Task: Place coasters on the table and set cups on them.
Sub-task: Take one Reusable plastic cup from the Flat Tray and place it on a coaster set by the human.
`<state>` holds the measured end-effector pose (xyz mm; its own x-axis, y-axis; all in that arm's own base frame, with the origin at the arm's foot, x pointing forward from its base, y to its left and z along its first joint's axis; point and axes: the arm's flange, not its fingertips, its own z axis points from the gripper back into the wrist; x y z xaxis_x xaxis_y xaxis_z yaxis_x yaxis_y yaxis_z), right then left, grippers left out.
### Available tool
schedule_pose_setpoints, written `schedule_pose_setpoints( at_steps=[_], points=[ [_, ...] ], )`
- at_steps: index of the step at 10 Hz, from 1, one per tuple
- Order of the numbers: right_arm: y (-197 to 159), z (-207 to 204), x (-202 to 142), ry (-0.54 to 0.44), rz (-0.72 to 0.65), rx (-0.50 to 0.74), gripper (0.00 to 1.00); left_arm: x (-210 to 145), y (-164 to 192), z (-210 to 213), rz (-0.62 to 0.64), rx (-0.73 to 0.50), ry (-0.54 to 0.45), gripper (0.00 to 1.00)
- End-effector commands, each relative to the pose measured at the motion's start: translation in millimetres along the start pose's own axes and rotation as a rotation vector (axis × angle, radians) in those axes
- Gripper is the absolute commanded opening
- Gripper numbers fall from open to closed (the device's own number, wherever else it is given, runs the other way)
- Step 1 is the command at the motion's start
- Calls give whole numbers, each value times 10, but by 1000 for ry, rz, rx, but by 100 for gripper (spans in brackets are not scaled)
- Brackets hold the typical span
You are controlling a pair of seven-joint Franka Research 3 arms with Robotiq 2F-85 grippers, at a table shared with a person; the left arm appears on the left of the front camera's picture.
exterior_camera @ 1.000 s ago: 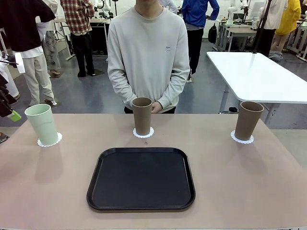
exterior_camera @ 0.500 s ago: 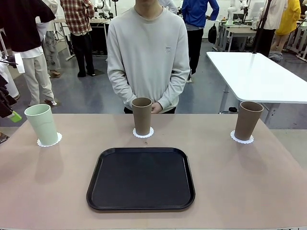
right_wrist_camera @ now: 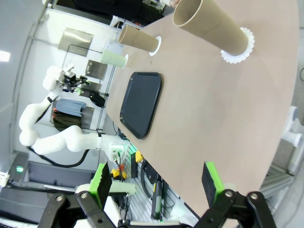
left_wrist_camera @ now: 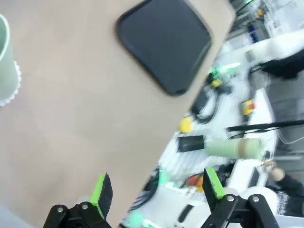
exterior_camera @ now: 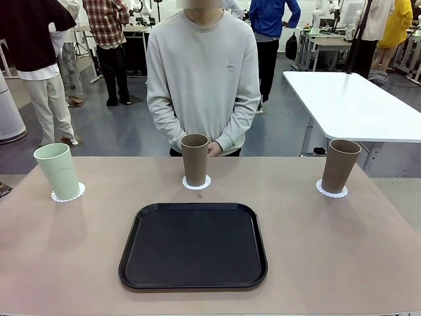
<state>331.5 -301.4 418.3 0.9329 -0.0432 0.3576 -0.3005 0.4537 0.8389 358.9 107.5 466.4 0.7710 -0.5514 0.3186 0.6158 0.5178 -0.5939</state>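
Tan cup (right_wrist_camera: 209, 24) stands well beyond right claw (right_wrist_camera: 156, 183).

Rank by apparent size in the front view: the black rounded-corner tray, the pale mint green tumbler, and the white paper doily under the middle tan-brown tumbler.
1. Black rounded-corner tray, clearly largest.
2. Pale mint green tumbler.
3. White scalloped paper doily under the middle tan-brown tumbler, smallest, partly covered.
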Motion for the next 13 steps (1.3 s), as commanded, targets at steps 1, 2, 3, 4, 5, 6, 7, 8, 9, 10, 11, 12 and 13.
schedule_pose_setpoints(
  at_steps=[1,2,3,4,5,6,7,8,9,10,11,12,13],
  points=[
    [7,-4,-5,-4,1,-1,100,-54,265,508,52,-229,-252,100],
    [7,-4,-5,-4,1,-1,100,-396,358,495,62,-292,-375,100],
    [7,-4,-5,-4,1,-1,100,-613,475,604,60,-345,-466,100],
    [7,-4,-5,-4,1,-1,100,-844,615,670,70,-379,-510,100],
    [7,-4,-5,-4,1,-1,100,-997,699,698,99,-384,-527,100],
    [7,-4,-5,-4,1,-1,100,-1050,778,727,128,-359,-543,100],
    [7,-4,-5,-4,1,-1,100,-1090,834,761,165,-327,-561,100],
    [7,-4,-5,-4,1,-1,100,-1100,861,776,176,-318,-565,100],
    [7,-4,-5,-4,1,-1,100,-1117,855,782,183,-318,-576,100],
    [7,-4,-5,-4,1,-1,100,-1098,825,781,174,-313,-571,100],
    [7,-4,-5,-4,1,-1,100,-1195,878,739,173,-330,-553,100],
    [7,-4,-5,-4,1,-1,100,-1195,878,739,173,-330,-553,100],
    [7,-4,-5,-4,1,-1,100,-1195,878,739,173,-330,-553,100]
  ],
)
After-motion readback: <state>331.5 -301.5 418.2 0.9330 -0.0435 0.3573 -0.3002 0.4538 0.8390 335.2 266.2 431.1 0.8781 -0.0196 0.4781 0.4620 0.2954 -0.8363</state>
